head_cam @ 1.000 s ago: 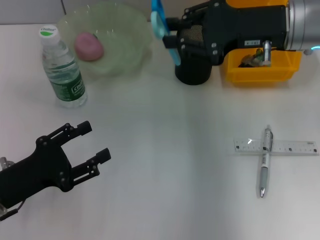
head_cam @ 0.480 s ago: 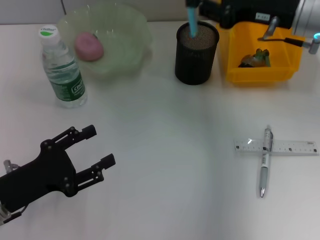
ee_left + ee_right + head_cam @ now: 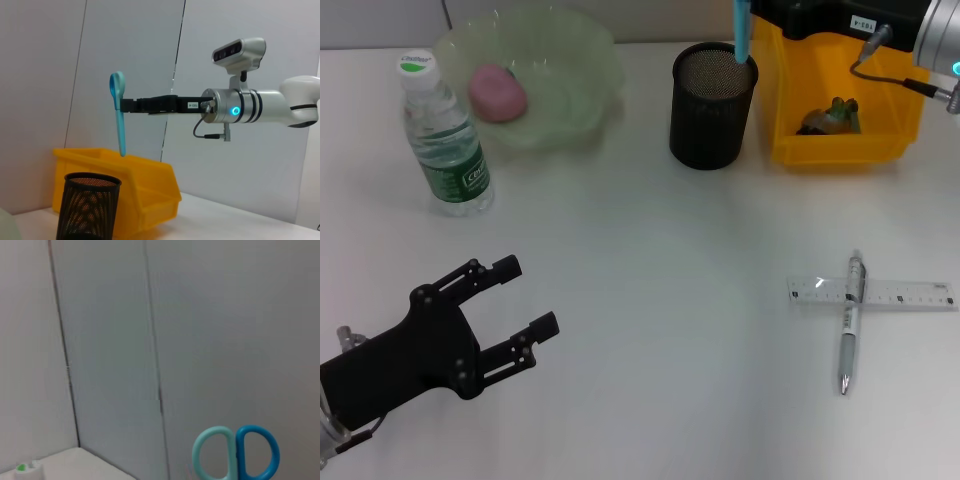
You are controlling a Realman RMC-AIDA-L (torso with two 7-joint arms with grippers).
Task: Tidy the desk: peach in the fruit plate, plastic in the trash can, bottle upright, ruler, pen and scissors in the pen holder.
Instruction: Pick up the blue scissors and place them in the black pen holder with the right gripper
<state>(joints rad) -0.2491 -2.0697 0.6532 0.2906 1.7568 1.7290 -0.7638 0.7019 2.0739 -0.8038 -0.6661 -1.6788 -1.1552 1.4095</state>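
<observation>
My right gripper (image 3: pixel 758 10) is shut on the blue scissors (image 3: pixel 742 30) and holds them blades down above the far right rim of the black mesh pen holder (image 3: pixel 713 105). The left wrist view shows the scissors (image 3: pixel 118 112) hanging upright from the gripper (image 3: pixel 126 105) above the holder (image 3: pixel 87 205). Their handles (image 3: pixel 235 452) show in the right wrist view. The ruler (image 3: pixel 873 295) and pen (image 3: pixel 848 325) lie crossed at the right. The peach (image 3: pixel 498 93) lies in the green plate (image 3: pixel 590 105). The bottle (image 3: pixel 442 135) stands upright. My left gripper (image 3: pixel 528 295) is open and empty at the front left.
A yellow bin (image 3: pixel 885 140) stands right of the pen holder with crumpled plastic (image 3: pixel 830 115) inside. It also shows in the left wrist view (image 3: pixel 145 195), behind the holder.
My right arm has swung the scissors from tilted to vertical and drawn back towards the far right, over the holder's rim. My left gripper has drifted slightly right.
</observation>
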